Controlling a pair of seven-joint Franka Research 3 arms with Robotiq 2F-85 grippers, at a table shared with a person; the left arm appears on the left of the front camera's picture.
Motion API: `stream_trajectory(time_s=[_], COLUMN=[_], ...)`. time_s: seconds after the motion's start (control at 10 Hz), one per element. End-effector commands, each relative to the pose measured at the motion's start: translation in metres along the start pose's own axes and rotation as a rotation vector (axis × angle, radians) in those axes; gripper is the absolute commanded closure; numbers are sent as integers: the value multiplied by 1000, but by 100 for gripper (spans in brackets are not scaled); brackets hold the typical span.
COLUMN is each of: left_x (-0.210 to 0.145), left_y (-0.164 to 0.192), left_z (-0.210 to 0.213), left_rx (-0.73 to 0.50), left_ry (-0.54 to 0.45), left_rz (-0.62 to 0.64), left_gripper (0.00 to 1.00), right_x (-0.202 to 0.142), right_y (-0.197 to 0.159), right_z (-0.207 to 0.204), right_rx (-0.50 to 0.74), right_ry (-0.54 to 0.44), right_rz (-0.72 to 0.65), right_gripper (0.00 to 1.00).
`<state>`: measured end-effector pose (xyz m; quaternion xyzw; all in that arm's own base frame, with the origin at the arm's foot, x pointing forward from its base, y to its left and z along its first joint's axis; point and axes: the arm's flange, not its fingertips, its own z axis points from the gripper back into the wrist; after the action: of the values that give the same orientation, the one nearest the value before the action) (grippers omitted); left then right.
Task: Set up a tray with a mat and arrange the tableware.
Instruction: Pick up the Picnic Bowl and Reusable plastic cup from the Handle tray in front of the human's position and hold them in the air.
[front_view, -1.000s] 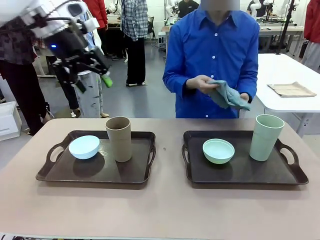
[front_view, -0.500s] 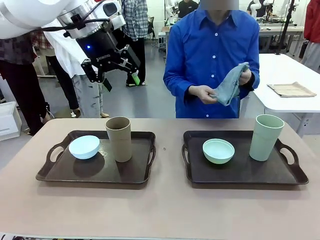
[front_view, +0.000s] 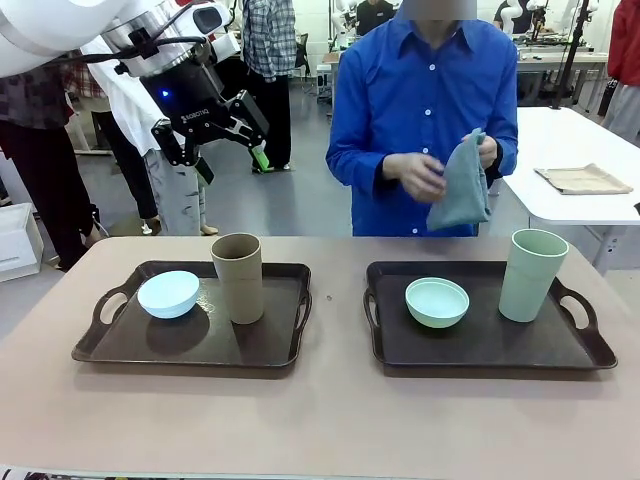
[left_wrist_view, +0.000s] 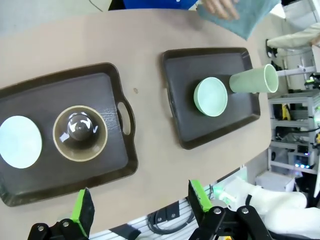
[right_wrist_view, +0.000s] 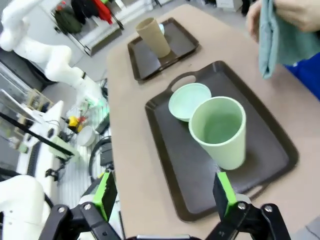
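Left gripper (front_view: 232, 165): It is up high over the far left part of the table (front_view: 320, 430), above the left tray. Its two fingers are spread wide. Nothing is between them.
Right gripper (right_wrist_view: 165, 194): It is up high by the right end of the table and looks down on the right tray. Its fingers are spread wide too, and it holds nothing.
Left tray (front_view: 120, 345): It is dark brown and lies on the left side of the table. The blue bowl (front_view: 168, 294) sits on its left part. The tan tumbler (front_view: 238, 278) stands upright just to the right of the bowl, close but not touching.
Right tray (front_view: 470, 350): It is dark brown and lies on the right side. The green bowl (front_view: 437, 302) sits left of its middle. The green tumbler (front_view: 532, 275) stands upright at its right end, apart from the bowl.
Cloth (front_view: 462, 190): It is blue-green. The person's hands (front_view: 415, 175) hold it up at the far side of the table. It is on no tray.
Cut off: In the left wrist view the left tray and the blue bowl run off the picture's edge. The cloth and a hand are cut by the top edge. In the right wrist view the cloth and a hand are cut off too.
Hidden: In the right wrist view the blue bowl is mostly behind the tan tumbler.
Hard to make out: In the left wrist view the green tumbler looks tipped over, but the front view shows it upright. Something shiny shows at the bottom of the tan tumbler, and what it is cannot be told.
Beige cloth (front_view: 585, 178): It lies folded on a white table at the far right.
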<state>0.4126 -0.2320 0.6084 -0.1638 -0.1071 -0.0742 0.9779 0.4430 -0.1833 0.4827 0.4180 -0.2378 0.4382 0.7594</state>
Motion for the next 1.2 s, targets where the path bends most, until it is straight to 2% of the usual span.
stream_trajectory(time_s=[0.0, 0.2, 0.3, 0.4, 0.6, 0.8, 1.1], left_x=[13, 27, 31, 35, 53, 67, 83], left_y=[-13, -55, -80, -100, -131, -158, -182], left_z=[-6, -18, -22, -33, -58, -97, -153], left_rx=[-26, -16, 4, 38, 88, 177, 255], left_ry=[4, 19, 31, 37, 33, 38, 71], left_rz=[-29, -77, -108, -107, -38, -32, -60], left_gripper=[0, 0, 0, 0, 0, 0, 0], right_x=[0, -18, -28, -40, -56, -56, -45], right_y=[-23, -48, -58, -65, -78, -92, -109], right_z=[-14, -36, -43, -47, -57, -71, -90], right_rx=[-76, -179, -171, -121, -44, 20, 72], right_ry=[4, 41, 42, 83, 69, 8, -12], right_rz=[184, 367, 463, 551, 668, 686, 601], right_gripper=[0, 0, 0, 0, 0, 0, 0])
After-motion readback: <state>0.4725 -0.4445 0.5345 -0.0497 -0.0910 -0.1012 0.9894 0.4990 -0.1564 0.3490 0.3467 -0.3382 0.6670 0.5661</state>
